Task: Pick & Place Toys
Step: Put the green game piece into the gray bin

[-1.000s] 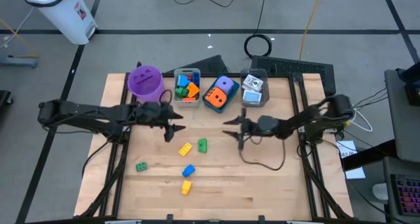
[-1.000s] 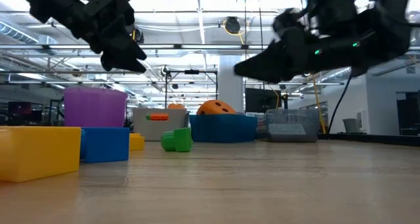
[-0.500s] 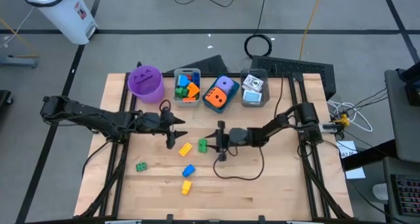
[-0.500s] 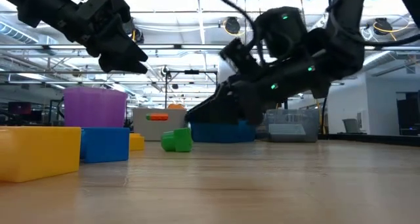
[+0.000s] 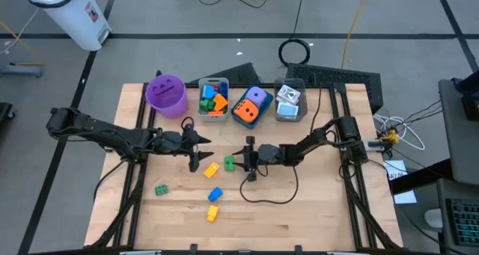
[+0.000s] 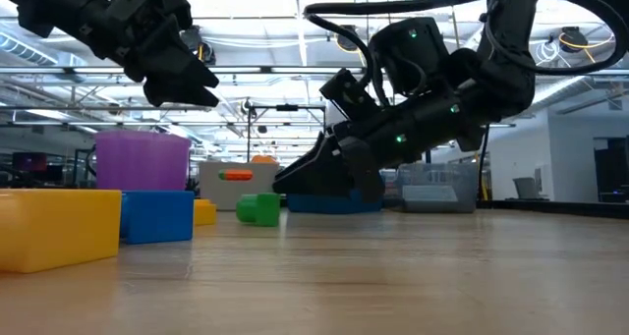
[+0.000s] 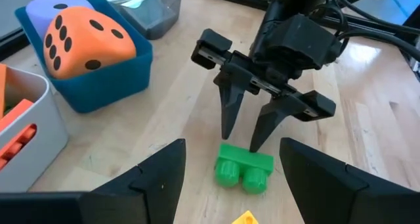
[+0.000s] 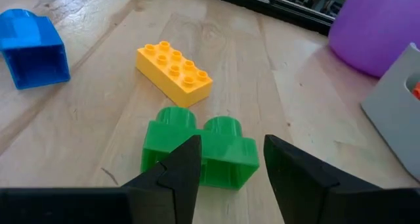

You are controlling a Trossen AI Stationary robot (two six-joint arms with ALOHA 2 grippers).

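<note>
A green two-stud brick (image 5: 229,164) lies flat on the wooden table, next to a yellow brick (image 5: 212,169). My right gripper (image 5: 242,164) is open and low, coming from the table's right. Its fingertips are at the green brick's (image 8: 197,150) right-hand end. One finger (image 7: 228,109) stands just beyond the brick (image 7: 244,168), the other (image 7: 264,127) at its edge. My left gripper (image 5: 197,153) hangs open above the table, left of the yellow brick, holding nothing. A blue brick (image 5: 215,194), a second yellow one (image 5: 212,212) and a second green one (image 5: 161,189) lie nearer the front. My right gripper comes almost level from the table's right. Its open fingertips (image 7: 253,145) are at the top edge of the green brick's right-hand end (image 7: 259,159). I cannot tell whether they touch it. The brick lies flat on the table.
Along the far edge stand a purple cup (image 5: 165,93), a grey bin of bricks (image 5: 213,99), a blue bin with two dice (image 5: 251,107) and a clear bin (image 5: 290,102). A black cable (image 5: 271,197) loops on the table below the right arm.
My right gripper has swept toward the table's left edge and down, rolling as it went. It has come from the middle right to the green brick, and its fingers stay open. My left gripper has swung a little toward the near edge.
</note>
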